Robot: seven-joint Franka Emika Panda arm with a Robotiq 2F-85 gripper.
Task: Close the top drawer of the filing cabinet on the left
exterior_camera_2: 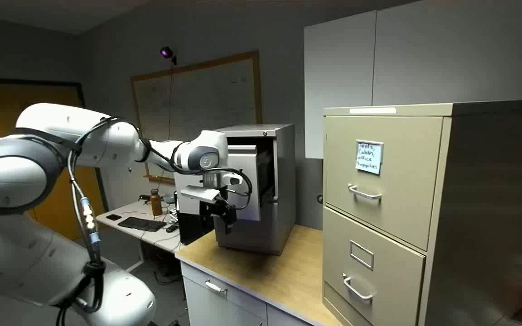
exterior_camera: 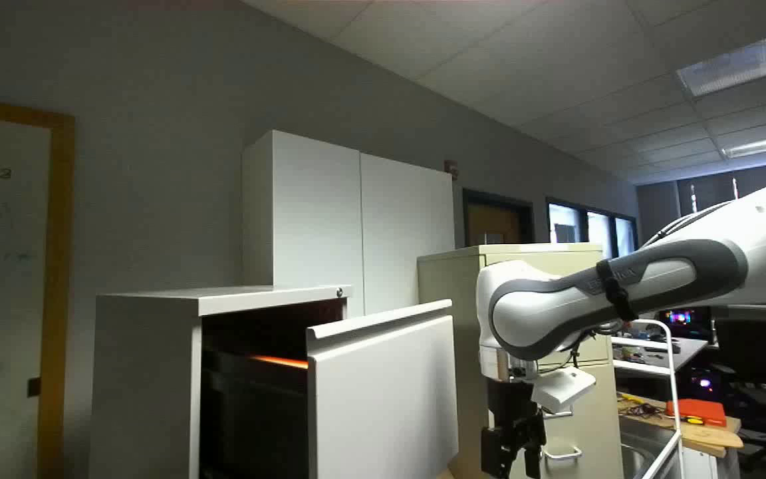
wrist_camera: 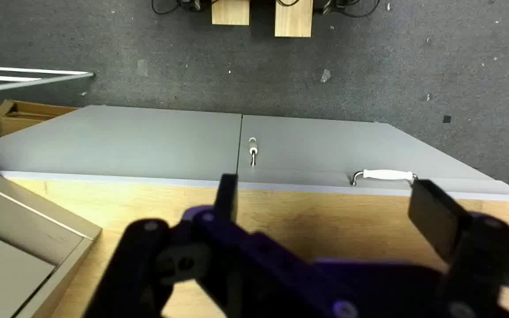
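I am hanging my claw (wrist_camera: 325, 198), spread wide, on the near side of the top drawer (exterior_camera: 386, 399), which is jutting out of the filing cabinet (exterior_camera: 143, 379) at left; the beige cabinet (exterior_camera_2: 401, 199) is standing at right.

Dim room, localized bright sources.
Both exterior views: wall (exterior_camera: 157, 166) in low light. In an exterior view, ceiling light (exterior_camera: 765, 145) and windows (exterior_camera: 599, 230) read bright; top drawer (exterior_camera: 383, 392) nearly black inside — except an orange-lit strip (exterior_camera: 282, 362). Side panel (exterior_camera_2: 487, 203) of the beige cabinet (exterior_camera_2: 388, 217): deep shadow. Wrist view: brighter; worktop (wrist_camera: 148, 198) lit at left, shadowed near center; gripper (wrist_camera: 329, 206) dark, purple-tinted — out of focus.
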